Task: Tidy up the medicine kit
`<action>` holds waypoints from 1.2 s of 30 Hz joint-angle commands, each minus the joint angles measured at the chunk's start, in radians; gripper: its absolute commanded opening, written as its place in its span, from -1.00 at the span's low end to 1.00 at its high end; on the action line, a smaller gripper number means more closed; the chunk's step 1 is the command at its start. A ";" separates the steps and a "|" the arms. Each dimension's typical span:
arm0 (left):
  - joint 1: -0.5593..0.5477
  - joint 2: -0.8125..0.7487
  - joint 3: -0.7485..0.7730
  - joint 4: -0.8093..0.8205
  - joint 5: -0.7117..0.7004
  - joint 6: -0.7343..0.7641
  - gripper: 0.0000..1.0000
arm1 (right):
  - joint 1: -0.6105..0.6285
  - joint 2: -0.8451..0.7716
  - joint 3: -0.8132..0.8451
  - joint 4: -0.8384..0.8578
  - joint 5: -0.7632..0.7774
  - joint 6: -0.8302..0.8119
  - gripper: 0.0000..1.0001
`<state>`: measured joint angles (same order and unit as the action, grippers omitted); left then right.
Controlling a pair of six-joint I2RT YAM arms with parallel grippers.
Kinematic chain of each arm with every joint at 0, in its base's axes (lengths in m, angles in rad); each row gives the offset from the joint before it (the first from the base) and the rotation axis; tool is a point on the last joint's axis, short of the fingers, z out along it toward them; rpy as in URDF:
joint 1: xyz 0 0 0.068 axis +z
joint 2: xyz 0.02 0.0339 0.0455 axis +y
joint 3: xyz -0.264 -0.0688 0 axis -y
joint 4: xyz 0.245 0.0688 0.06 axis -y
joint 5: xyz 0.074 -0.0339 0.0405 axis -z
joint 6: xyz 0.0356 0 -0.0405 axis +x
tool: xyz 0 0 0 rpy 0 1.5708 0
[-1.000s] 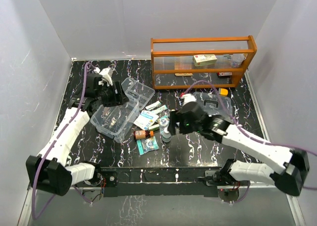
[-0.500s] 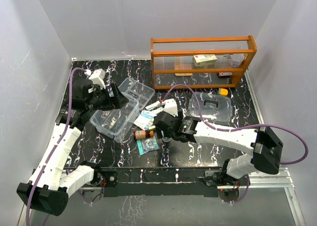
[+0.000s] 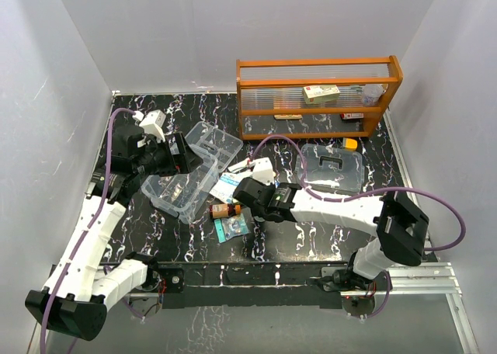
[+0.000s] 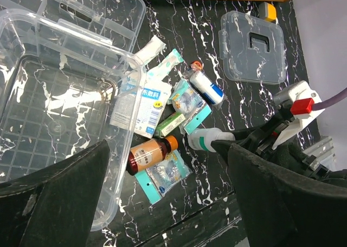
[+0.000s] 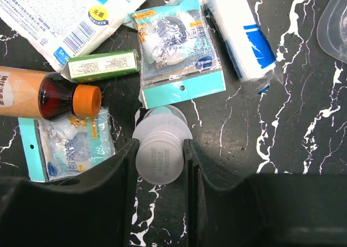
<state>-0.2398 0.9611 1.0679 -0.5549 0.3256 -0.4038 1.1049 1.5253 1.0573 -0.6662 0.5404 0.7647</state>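
Note:
The medicine kit's clear box [image 3: 175, 189] lies open at the left, with its divided insert tray [image 3: 213, 143] behind it and its clear lid [image 3: 330, 168] with a dark handle to the right. Between them lie loose items: an amber bottle [image 5: 49, 95], a green box [image 5: 103, 65], teal packets [image 5: 176, 46], a white sachet [image 5: 76, 14] and a white-and-blue roll [image 5: 241, 38]. My right gripper [image 5: 160, 160] is shut on a white bottle [image 5: 160, 152], one finger against each side. My left gripper [image 4: 168, 149] hangs open above the box's near corner [image 4: 54, 128], holding nothing.
An orange wooden rack [image 3: 318, 94] with a ribbed clear panel stands at the back right and holds a small carton. A yellow item [image 3: 351, 144] lies just behind the lid. White walls close in the black marbled table [image 3: 311, 234] on three sides.
My right gripper moved left over the pile of items and closed on the white bottle. My left gripper opened wide and drew back a little over the clear box.

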 commanded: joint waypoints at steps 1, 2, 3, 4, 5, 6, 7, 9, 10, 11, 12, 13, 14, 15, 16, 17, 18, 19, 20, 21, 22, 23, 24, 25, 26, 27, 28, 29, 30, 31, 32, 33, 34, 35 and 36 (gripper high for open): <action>-0.001 -0.022 0.039 -0.008 0.051 0.017 0.81 | 0.000 -0.029 0.062 -0.007 0.042 0.019 -0.66; -0.002 -0.021 0.037 -0.001 0.067 0.023 0.83 | -0.002 -0.035 0.070 -0.012 0.041 0.013 -0.66; -0.001 -0.024 0.033 0.008 0.086 0.028 0.84 | -0.006 -0.041 0.081 -0.018 0.033 -0.001 -0.67; -0.001 -0.023 0.031 0.016 0.109 0.034 0.84 | -0.013 -0.049 0.093 -0.021 0.016 -0.012 -0.68; -0.002 -0.022 0.030 0.021 0.132 0.038 0.85 | -0.027 -0.057 0.105 -0.021 -0.014 -0.029 -0.69; -0.002 -0.023 0.028 0.029 0.158 0.039 0.86 | -0.043 -0.070 0.115 -0.020 -0.046 -0.052 -0.69; -0.001 -0.024 0.020 0.041 0.195 0.046 0.87 | -0.062 -0.085 0.125 -0.017 -0.085 -0.075 -0.70; -0.002 -0.030 -0.004 0.082 0.273 0.057 0.87 | -0.111 -0.119 0.141 0.002 -0.202 -0.127 -0.70; -0.002 -0.033 -0.017 0.100 0.306 0.057 0.87 | -0.130 -0.139 0.143 0.014 -0.266 -0.155 -0.71; -0.002 -0.037 -0.031 0.126 0.342 0.055 0.88 | -0.160 -0.161 0.142 0.030 -0.320 -0.177 -0.71; -0.002 -0.041 -0.051 0.157 0.376 0.050 0.88 | -0.204 -0.181 0.140 0.041 -0.430 -0.196 -0.71; -0.002 -0.045 -0.072 0.191 0.409 0.041 0.88 | -0.241 -0.200 0.137 0.055 -0.521 -0.214 -0.71; -0.002 -0.047 -0.092 0.227 0.454 0.030 0.88 | -0.273 -0.217 0.136 0.068 -0.604 -0.234 -0.71; -0.003 -0.045 -0.112 0.260 0.491 0.020 0.88 | -0.297 -0.231 0.139 0.074 -0.679 -0.253 -0.72; -0.002 -0.042 -0.130 0.295 0.530 0.009 0.88 | -0.317 -0.245 0.144 0.075 -0.739 -0.268 -0.72; -0.004 -0.035 -0.146 0.323 0.566 -0.006 0.88 | -0.330 -0.255 0.148 0.076 -0.792 -0.284 -0.72; -0.009 -0.025 -0.158 0.348 0.601 -0.016 0.87 | -0.342 -0.265 0.154 0.072 -0.845 -0.298 -0.72; -0.016 -0.015 -0.170 0.372 0.631 -0.025 0.86 | -0.350 -0.275 0.159 0.068 -0.884 -0.303 -0.72; -0.026 -0.007 -0.180 0.387 0.646 -0.028 0.86 | -0.358 -0.284 0.161 0.069 -0.929 -0.308 -0.72; -0.038 0.000 -0.186 0.393 0.659 -0.025 0.86 | -0.368 -0.291 0.159 0.073 -0.976 -0.311 -0.72; -0.053 0.007 -0.192 0.398 0.672 -0.017 0.85 | -0.371 -0.298 0.159 0.074 -1.007 -0.312 -0.72; -0.067 0.017 -0.196 0.398 0.679 -0.014 0.84 | -0.374 -0.306 0.158 0.077 -1.037 -0.311 -0.73; -0.085 0.025 -0.200 0.401 0.687 -0.014 0.83 | -0.377 -0.316 0.153 0.091 -1.071 -0.309 -0.73; -0.104 0.035 -0.205 0.404 0.697 -0.010 0.81 | -0.379 -0.325 0.146 0.110 -1.113 -0.310 -0.74; -0.123 0.044 -0.213 0.403 0.703 -0.007 0.79 | -0.379 -0.331 0.140 0.126 -1.145 -0.309 -0.73; -0.142 0.052 -0.222 0.408 0.707 -0.006 0.77 | -0.378 -0.333 0.139 0.136 -1.173 -0.310 -0.73; -0.160 0.056 -0.236 0.421 0.721 -0.006 0.76 | -0.379 -0.332 0.138 0.144 -1.201 -0.311 -0.73; -0.178 0.059 -0.250 0.443 0.739 -0.009 0.74 | -0.378 -0.329 0.135 0.156 -1.236 -0.309 -0.74; -0.191 0.063 -0.259 0.455 0.741 -0.015 0.74 | -0.379 -0.324 0.131 0.166 -1.252 -0.308 -0.74; -0.201 0.066 -0.268 0.471 0.752 -0.023 0.74 | -0.379 -0.318 0.126 0.175 -1.276 -0.306 -0.74; -0.213 0.065 -0.280 0.502 0.768 -0.038 0.72 | -0.378 -0.313 0.121 0.179 -1.286 -0.305 -0.74; -0.225 0.065 -0.291 0.532 0.780 -0.055 0.72 | -0.378 -0.306 0.117 0.182 -1.290 -0.305 -0.74; -0.234 0.063 -0.300 0.563 0.792 -0.074 0.72 | -0.379 -0.300 0.116 0.183 -1.292 -0.304 -0.75; -0.242 0.062 -0.311 0.591 0.803 -0.095 0.71 | -0.379 -0.292 0.116 0.185 -1.293 -0.304 -0.75; -0.248 0.062 -0.318 0.609 0.809 -0.105 0.70 | -0.379 -0.287 0.116 0.189 -1.299 -0.304 -0.75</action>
<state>-0.4603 1.0363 0.7731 -0.0799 1.0443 -0.4526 0.7307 1.2308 1.1629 -0.5781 -0.6651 0.4694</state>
